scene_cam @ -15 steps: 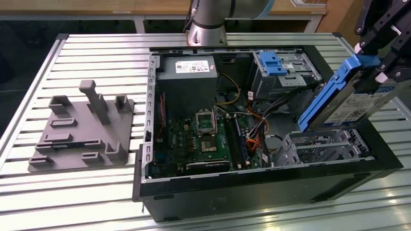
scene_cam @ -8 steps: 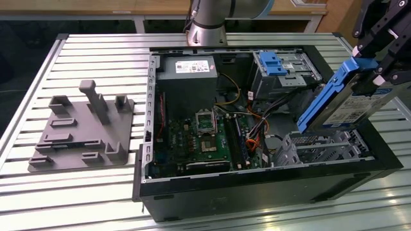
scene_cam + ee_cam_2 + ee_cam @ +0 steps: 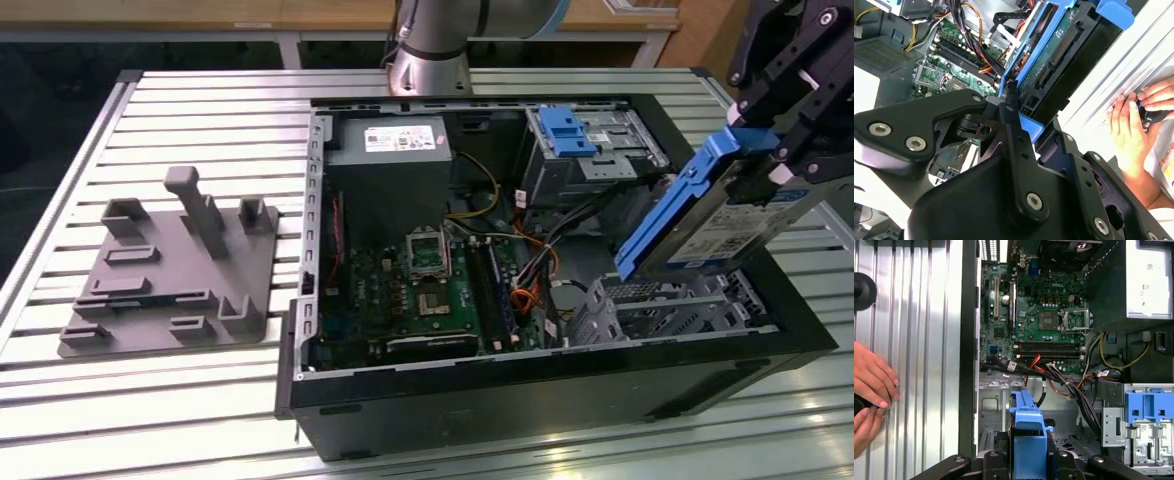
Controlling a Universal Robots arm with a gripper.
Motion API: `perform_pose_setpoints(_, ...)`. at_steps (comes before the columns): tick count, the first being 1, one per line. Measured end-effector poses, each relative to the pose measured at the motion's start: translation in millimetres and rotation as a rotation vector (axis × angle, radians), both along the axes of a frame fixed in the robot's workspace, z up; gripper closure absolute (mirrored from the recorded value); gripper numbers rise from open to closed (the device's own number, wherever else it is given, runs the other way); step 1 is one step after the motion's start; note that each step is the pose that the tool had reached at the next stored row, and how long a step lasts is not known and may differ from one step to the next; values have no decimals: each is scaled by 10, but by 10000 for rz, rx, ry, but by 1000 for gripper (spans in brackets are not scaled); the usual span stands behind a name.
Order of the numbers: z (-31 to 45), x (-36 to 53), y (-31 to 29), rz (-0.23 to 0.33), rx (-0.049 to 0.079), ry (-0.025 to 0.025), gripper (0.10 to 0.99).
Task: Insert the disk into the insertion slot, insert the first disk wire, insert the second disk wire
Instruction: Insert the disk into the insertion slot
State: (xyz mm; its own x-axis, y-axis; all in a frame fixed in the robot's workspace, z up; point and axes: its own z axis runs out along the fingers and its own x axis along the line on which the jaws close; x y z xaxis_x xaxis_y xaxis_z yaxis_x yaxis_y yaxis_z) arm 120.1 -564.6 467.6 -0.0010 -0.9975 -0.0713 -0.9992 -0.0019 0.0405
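Observation:
My gripper (image 3: 771, 160) is shut on the upper end of the disk (image 3: 714, 215), a silver drive with a white label in a blue carrier. It hangs tilted in the air at the exterior view's right, just above the insertion slot (image 3: 667, 305), a grey perforated cage in the near right corner of the open computer case. The disk touches nothing below it. In the first wrist view the blue carrier (image 3: 1026, 432) sits between my black fingers (image 3: 990, 465), over the cage (image 3: 996, 410). A bundle of black, red and orange wires (image 3: 534, 275) lies loose beside the cage; I cannot tell which are the disk wires.
The case holds a motherboard (image 3: 427, 280), a grey power supply (image 3: 387, 140) and a taller metal bay with a blue latch (image 3: 581, 135). A grey fixture (image 3: 174, 270) stands on the slatted table at the exterior view's left. A person's hands (image 3: 869, 387) rest on the table beside the case.

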Motion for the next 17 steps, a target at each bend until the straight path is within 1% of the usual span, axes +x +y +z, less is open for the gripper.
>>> perform_pose_setpoints(17,-103,0,0,62,0,0,722)
